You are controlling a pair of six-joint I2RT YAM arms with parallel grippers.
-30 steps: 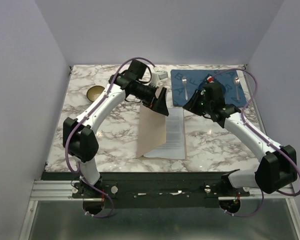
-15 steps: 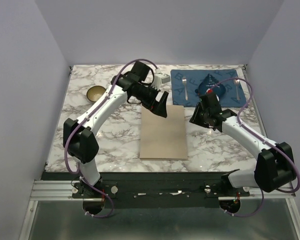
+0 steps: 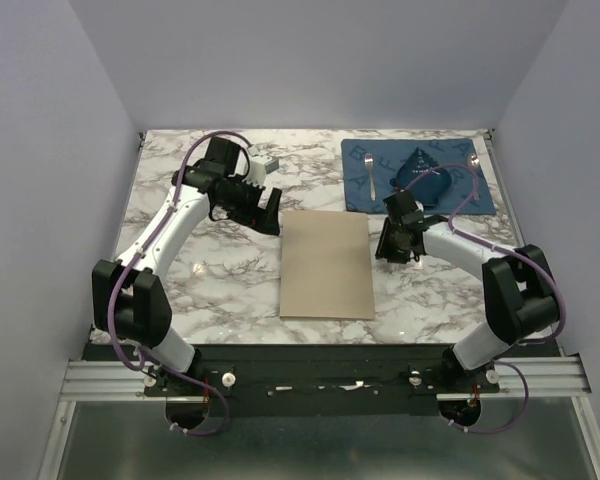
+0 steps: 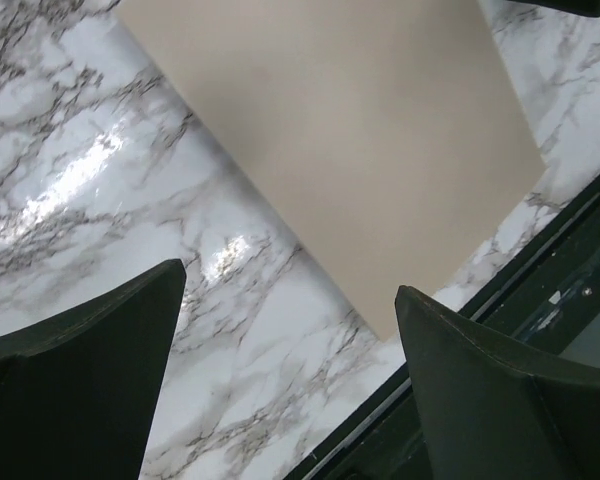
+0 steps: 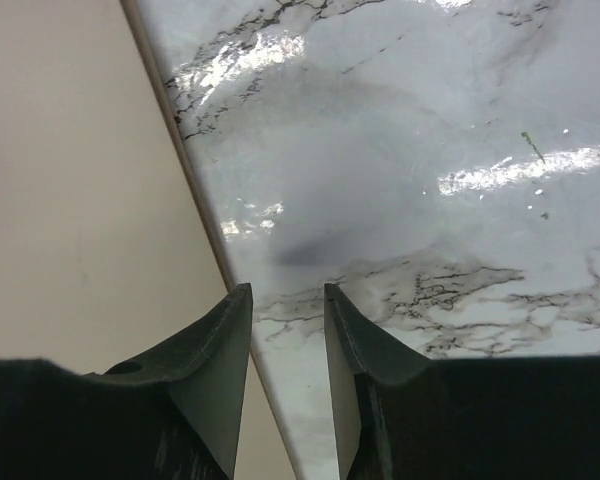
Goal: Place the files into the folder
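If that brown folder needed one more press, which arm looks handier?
Probably the right: the right gripper sits at the folder's right edge, empty. The left gripper hangs wide open off its far left corner.

1. No word, brand, number or sign can be read in any view.
2. The folder [image 3: 327,265] lies at the middle of the table. Its tan cover is plain in the top view and in both wrist views, with no label or print on it.
3. The blue placemat [image 3: 355,200], at about 1 o'clock from the folder, carries pale marks that could be letters or a pattern. They are too small and blurred to tell.
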